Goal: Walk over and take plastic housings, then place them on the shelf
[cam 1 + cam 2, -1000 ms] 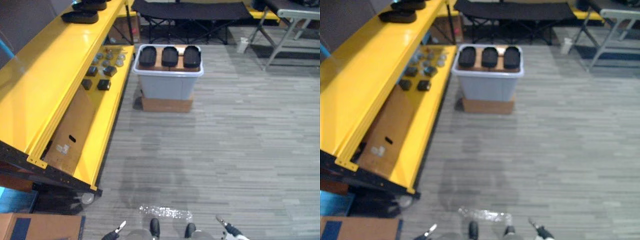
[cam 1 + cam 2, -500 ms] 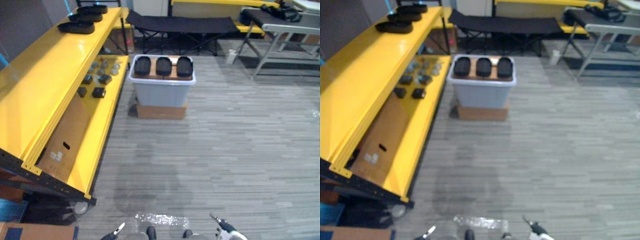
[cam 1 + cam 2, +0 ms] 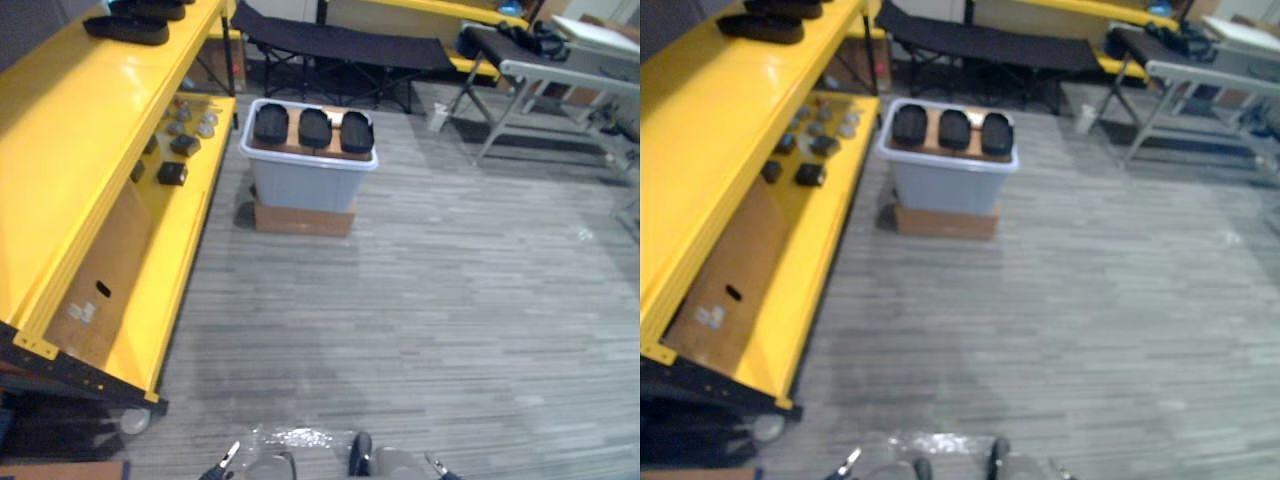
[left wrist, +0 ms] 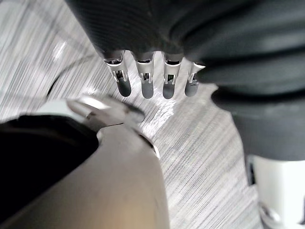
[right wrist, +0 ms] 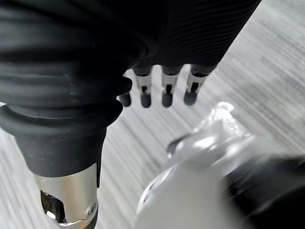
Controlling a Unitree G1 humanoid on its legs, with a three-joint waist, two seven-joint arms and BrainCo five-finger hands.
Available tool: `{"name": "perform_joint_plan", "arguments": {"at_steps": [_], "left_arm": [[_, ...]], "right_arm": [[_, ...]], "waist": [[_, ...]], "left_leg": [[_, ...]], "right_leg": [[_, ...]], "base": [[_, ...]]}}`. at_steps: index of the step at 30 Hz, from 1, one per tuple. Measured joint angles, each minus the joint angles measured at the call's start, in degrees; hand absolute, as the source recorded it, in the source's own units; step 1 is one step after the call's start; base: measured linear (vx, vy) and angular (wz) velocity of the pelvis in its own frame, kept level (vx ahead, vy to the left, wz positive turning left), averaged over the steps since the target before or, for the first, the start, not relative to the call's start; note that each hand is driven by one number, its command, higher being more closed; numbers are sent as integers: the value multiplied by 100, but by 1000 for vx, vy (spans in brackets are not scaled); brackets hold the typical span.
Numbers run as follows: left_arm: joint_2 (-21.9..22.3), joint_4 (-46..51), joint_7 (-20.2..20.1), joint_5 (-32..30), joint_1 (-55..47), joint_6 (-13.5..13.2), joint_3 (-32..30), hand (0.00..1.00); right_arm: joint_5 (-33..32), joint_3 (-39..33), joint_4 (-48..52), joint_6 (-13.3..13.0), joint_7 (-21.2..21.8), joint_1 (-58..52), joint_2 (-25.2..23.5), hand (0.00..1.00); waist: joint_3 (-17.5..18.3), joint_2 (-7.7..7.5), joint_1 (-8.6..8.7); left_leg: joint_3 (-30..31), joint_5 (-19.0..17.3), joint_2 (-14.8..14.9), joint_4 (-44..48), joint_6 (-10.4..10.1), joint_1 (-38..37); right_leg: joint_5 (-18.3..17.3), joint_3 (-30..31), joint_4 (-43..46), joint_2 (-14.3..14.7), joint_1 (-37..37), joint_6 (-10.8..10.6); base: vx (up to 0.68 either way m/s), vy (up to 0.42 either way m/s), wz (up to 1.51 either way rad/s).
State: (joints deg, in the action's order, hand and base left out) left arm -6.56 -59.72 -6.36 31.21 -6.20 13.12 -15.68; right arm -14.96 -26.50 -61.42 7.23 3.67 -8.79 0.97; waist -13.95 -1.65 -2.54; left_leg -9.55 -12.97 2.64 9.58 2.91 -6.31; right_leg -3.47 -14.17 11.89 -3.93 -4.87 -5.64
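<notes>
The left hand (image 4: 146,75) hangs at the robot's side with its fingers straight and loose, holding nothing, and only floor (image 3: 450,300) shows past them. The right hand (image 5: 165,89) hangs the same way, fingers relaxed and empty. In the head views only a fingertip of each hand shows, at the bottom edge. The housings (image 3: 314,127) are well apart from both hands, far ahead across the floor and a little to the left hand's side. Three black ones lie side by side in a row on top of a pale bin (image 3: 305,185). The bin stands on a flat cardboard box (image 3: 300,218). The yellow shelf (image 3: 70,130) runs along the left hand's side, from near that hand to beyond the bin. Other housings (image 3: 125,28) lie on its top level at the far end, and small parts (image 3: 172,172) lie on its lower level, just beside the bin. Past the bin stands a black cot (image 3: 340,45). Far ahead on the right hand's side is a grey table (image 3: 565,70).
</notes>
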Motion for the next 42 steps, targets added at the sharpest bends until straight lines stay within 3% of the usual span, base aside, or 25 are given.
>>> {"name": "perform_joint_plan", "arguments": {"at_steps": [4, 6, 7, 8, 9, 11, 13, 14, 15, 16, 17, 19, 22, 25, 26, 27, 30, 31, 33, 34, 35, 36, 39, 41, 42], "left_arm": [[184, 132, 10, 82, -9, -122, -287, 0], [451, 226, 137, 220, -106, -181, -702, 0], [474, 209, 153, 216, -50, -190, -834, 0], [557, 225, 169, 213, -37, -139, -839, 0], [610, 222, 169, 214, -54, -97, -913, 0], [618, 159, 164, 210, -95, -28, -1053, 0], [633, 201, 110, 206, -250, -9, -1080, 0], [635, 211, 94, 188, -320, -2, -1090, 0], [644, 199, 49, 133, -468, 30, -1140, 0], [677, 132, 24, 53, -551, 44, -1197, 0], [690, 95, -20, -36, -569, 45, -1235, 0], [518, 197, -276, -93, -495, -35, -1228, 0], [362, 230, -461, -104, -396, -55, -1237, 0], [273, 226, -567, -528, -261, -298, -1045, 0], [208, 231, -568, -524, -171, -396, -848, 0], [109, 245, -572, -522, -1, -576, -565, 0], [-42, 549, -569, -473, 607, -1023, -145, 0], [-46, 627, -568, -468, 699, -1120, -91, 0], [-8, 937, -564, -450, 886, -1401, 78, 0], [-20, 983, -558, -439, 883, -1421, 97, 0], [-18, 990, -473, -399, 885, -1394, 102, 0], [92, 957, -379, -389, 882, -1295, 200, 0], [361, 895, -253, -415, 913, -930, 380, 0], [515, 780, -112, -471, 797, -659, 330, 0], [489, 820, -98, -454, 802, -684, 257, 0]], "right_arm": [[37, -108, 42, -65, 11, -220, -68, 0], [368, -180, 122, -93, -3, -270, -57, 0], [392, -196, 129, -133, 0, -271, -14, 0], [443, -156, 186, -226, -7, -213, 131, 0], [517, -139, 240, -298, -10, -92, 226, 0], [683, -157, 238, -438, -15, 195, 335, 0], [700, -177, 255, -606, -14, 563, 459, 0], [700, -170, 306, -663, -30, 804, 527, 0], [699, -61, 541, -756, -119, 1060, 592, 0], [699, -30, 696, -772, -126, 1098, 645, 0], [697, -5, 726, -773, -129, 1123, 639, 0], [697, 368, 847, -742, -107, 1233, 639, 0], [678, 393, 821, -745, -111, 1365, 625, 0], [753, 570, 422, -678, -111, 1304, 629, 0], [809, 638, 257, -619, -85, 1237, 620, 0], [909, 757, 91, -578, -42, 1161, 623, 0], [912, 927, -31, -511, 58, 1100, 624, 0], [912, 925, -26, -505, 60, 1065, 623, 0], [940, 796, 66, -410, 122, 775, 528, 0], [1002, 794, 101, -398, 123, 669, 467, 0], [1069, 688, 185, -395, 121, 525, 344, 0], [1142, 556, 219, -370, 130, 502, 394, 0], [1154, 372, 228, -317, 116, 499, 361, 0], [1189, 348, 231, -327, 111, 443, 276, 0], [1303, 325, 228, -359, 87, 414, 270, 0]], "waist": [[49, 13, 18], [276, 70, 2], [282, 124, 41], [310, 361, 47], [272, 375, -10], [160, 381, -49], [139, 325, -170], [136, 327, -257], [101, 337, -372], [21, 424, -376], [-15, 377, -380], [-192, 84, -451], [-282, -204, -536], [-303, -210, -543], [-320, -180, -453], [-377, -83, -414], [-503, 126, -266], [-501, 122, -253], [-522, 42, -191], [-509, -30, -183], [-526, -75, -138], [-464, 90, -125], [-431, 136, -127], [-406, 113, -128], [-412, 130, -129]], "left_leg": [[231, -599, -162, 450, -102, -39], [252, -1113, -173, 1489, -420, 320], [184, -1154, -58, 2109, -489, 602], [-16, -918, 254, 3315, -740, 1128], [-128, -816, 401, 4023, -703, 1454], [-201, -923, 357, 3909, -522, 1644], [-212, -853, 220, 3058, -523, 2026], [-198, -650, 213, 2484, -542, 2261], [-211, 137, 292, 1365, -550, 2453], [-279, 887, 394, 1243, -466, 2324], [-375, 989, 332, 1224, -237, 2229], [-422, 652, 162, 1359, -218, 2216], [-531, 67, 158, 1864, -219, 2205], [-679, -330, 121, 1890, -32, 1686], [-636, -406, 130, 1871, 0, 1484], [-594, -449, 189, 1754, -21, 1212], [-518, -394, 479, 1350, -132, 824], [-525, -390, 492, 1268, -180, 770], [-509, -653, 557, 1329, -569, 508], [-500, -768, 554, 1437, -671, 450], [-397, -1002, 637, 1659, -831, 337], [-237, -1063, 884, 1724, -882, 316], [-147, -998, 1114, 1564, -884, 109], [86, -664, 1213, 2317, -921, 377], [135, -257, 1312, 3039, -960, 689]], "right_leg": [[-246, -6, 920, -111, -439, 355], [-313, -153, 970, -24, -438, 474], [-442, -254, 961, -10, -354, 437], [-358, -346, 824, 69, -142, 515], [-356, -344, 551, 63, 205, 510], [-337, -314, 122, -57, 883, 487], [-342, -212, -46, -313, 1113, 479], [-393, -101, -128, -392, 1127, 415], [-725, 45, -208, -510, 1235, 5], [-818, 62, -179, -499, 1391, -114], [-891, 112, -131, -555, 1450, -155], [-903, 211, 73, -636, 1388, 104], [-883, 441, 432, -752, 1308, 87], [-866, 312, 2250, -1131, 692, -227], [-1127, 234, 2497, -1107, 597, -151], [-1375, 1, 2481, -990, 422, 68], [-1318, -328, 1361, -398, -417, 214], [-1099, -329, 1013, -375, -565, 223], [67, -324, -208, -466, -864, 253], [404, -322, -291, -507, -873, 231], [1090, -348, 12, -514, -846, 446], [786, -482, 280, -328, -867, 492], [216, -539, 691, -111, -932, 548], [-63, -622, 832, -94, -793, 583], [-178, -653, 810, -44, -632, 572]], "base": [[228, -74, 32], [415, -167, 46], [402, -139, 51], [319, -107, 45], [289, -67, 30], [72, -86, 14], [-162, -43, -23], [-265, -18, -69], [-145, 32, -65], [17, 122, -43], [336, 203, 7], [385, 161, 6], [353, 94, -22], [398, 77, -26], [419, 30, 11], [291, -17, 19], [-168, -97, 11], [-321, -43, 8], [-179, -57, 12], [87, -206, 15], [255, -288, 8], [301, -312, 3], [281, -218, -9], [208, -141, 10], [164, -114, 14]]}}
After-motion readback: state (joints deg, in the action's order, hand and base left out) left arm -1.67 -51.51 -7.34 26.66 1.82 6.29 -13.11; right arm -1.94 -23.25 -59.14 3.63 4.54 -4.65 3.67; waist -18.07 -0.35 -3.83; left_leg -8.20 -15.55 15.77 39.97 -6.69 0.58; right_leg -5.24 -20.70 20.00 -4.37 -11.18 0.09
